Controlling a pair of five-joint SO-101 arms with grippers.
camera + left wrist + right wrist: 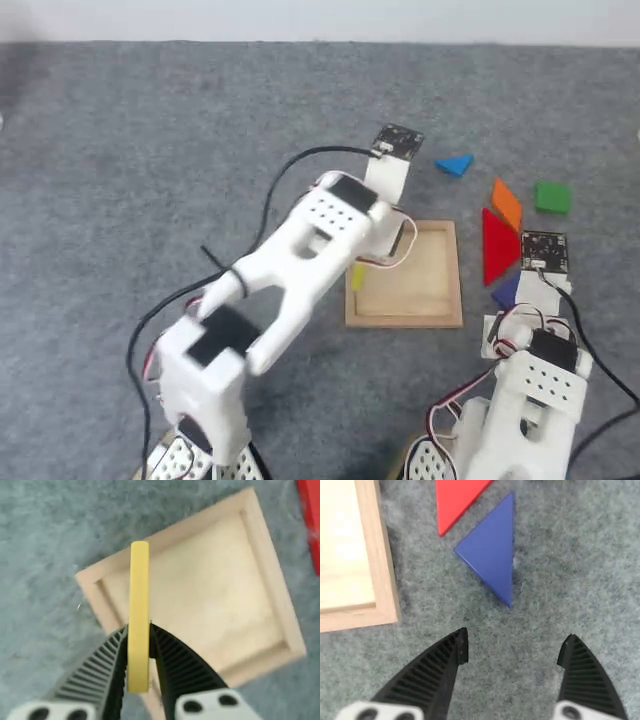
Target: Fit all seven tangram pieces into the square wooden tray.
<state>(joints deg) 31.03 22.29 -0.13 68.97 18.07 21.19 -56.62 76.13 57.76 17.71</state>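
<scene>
Left gripper (137,629) clamped on flat yellow tangram piece (139,580), held on edge over left side of square wooden tray (275,580). Right gripper (516,634) spread wide; dark blue triangle piece (492,550) just beyond fingertips, right of tray.

Left arm (300,260): white printed shells, black servo blocks, a grid of small holes on top.
Right arm (530,385): at 5 o'clock in the high view, the same white shells and hole grid.
Cables: black cable (285,175) off the left arm; red and white wires (505,335) on the right arm.
Camera boards: black square board (400,140) on the left wrist, another (545,250) on the right.
Left fingers (100,665): black, ribbed, tapering.
Right fingers (437,667): the same, on white mounts.
</scene>
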